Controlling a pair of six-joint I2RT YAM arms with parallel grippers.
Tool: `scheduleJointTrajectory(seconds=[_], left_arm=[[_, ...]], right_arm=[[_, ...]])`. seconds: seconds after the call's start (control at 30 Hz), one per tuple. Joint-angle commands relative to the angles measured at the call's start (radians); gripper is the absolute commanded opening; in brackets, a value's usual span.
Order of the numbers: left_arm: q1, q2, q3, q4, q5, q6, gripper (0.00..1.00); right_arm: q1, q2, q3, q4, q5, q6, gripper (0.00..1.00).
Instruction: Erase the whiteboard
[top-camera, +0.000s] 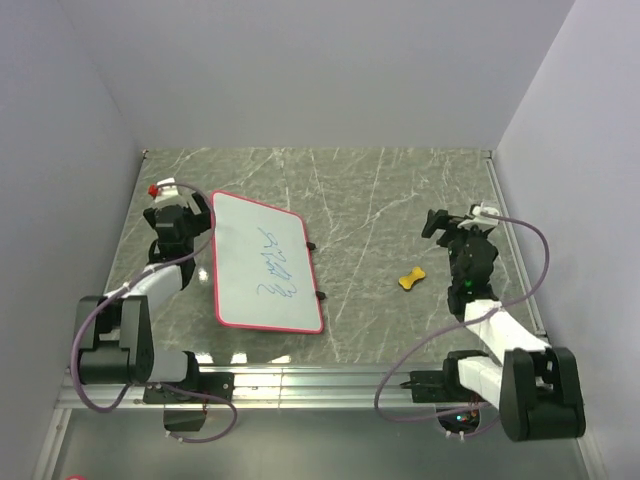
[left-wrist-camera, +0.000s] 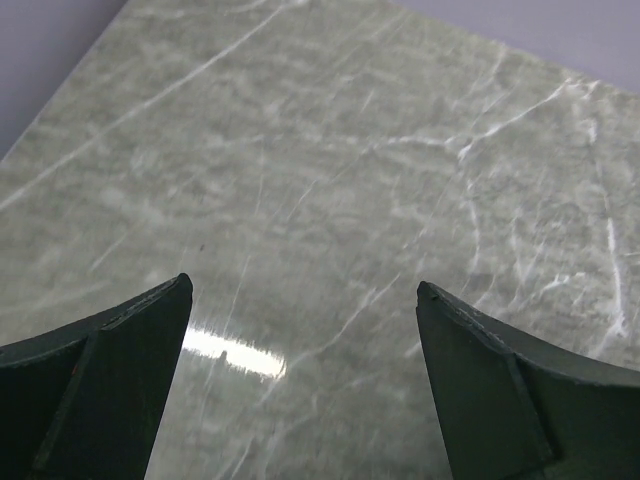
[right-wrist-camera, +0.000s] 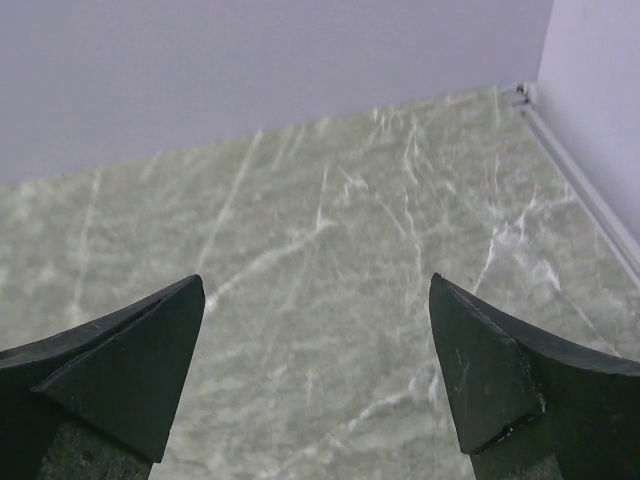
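Observation:
The whiteboard (top-camera: 262, 275) lies flat on the table left of centre, white with a red-pink rim, blue scribbles (top-camera: 278, 265) in its middle and two small black clips on its right edge. A small yellow bow-shaped eraser (top-camera: 411, 278) lies on the table to its right. My left gripper (top-camera: 170, 203) is open and empty just left of the board's far corner; its wrist view (left-wrist-camera: 303, 290) shows only bare table. My right gripper (top-camera: 447, 222) is open and empty, behind and right of the eraser; its wrist view (right-wrist-camera: 316, 283) shows only bare table and wall.
The grey marble table (top-camera: 370, 200) is closed in by pale walls at the back and both sides. A metal rail (top-camera: 300, 380) runs along the near edge between the arm bases. Cables loop from both arms.

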Motion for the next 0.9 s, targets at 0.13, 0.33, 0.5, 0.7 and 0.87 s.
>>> scheduleJointTrajectory(seconds=[0.13,0.33,0.5,0.7,0.87], left_arm=[[-0.004,-0.16,0.051,-0.304,-0.227,-0.161,0.99],[-0.004,-0.292,0.028,-0.46,-0.31,-0.205,1.0],[0.041,-0.401,0.129,-0.798,-0.249,-0.452,1.0],[0.053,-0.498,0.229,-0.996,-0.141,-0.5,0.99],[0.069,-0.526,0.313,-1.095,0.118,-0.443,0.99]], right_arm=[[0.0,-0.15,0.209,-0.312,-0.037,0.186,1.0],[0.014,-0.164,0.404,-0.754,0.039,0.605,1.0],[0.011,-0.081,0.501,-0.821,-0.116,0.698,1.0],[0.011,0.054,0.689,-1.086,-0.069,0.716,1.0],[0.008,0.089,0.689,-1.129,-0.278,0.829,1.0]])
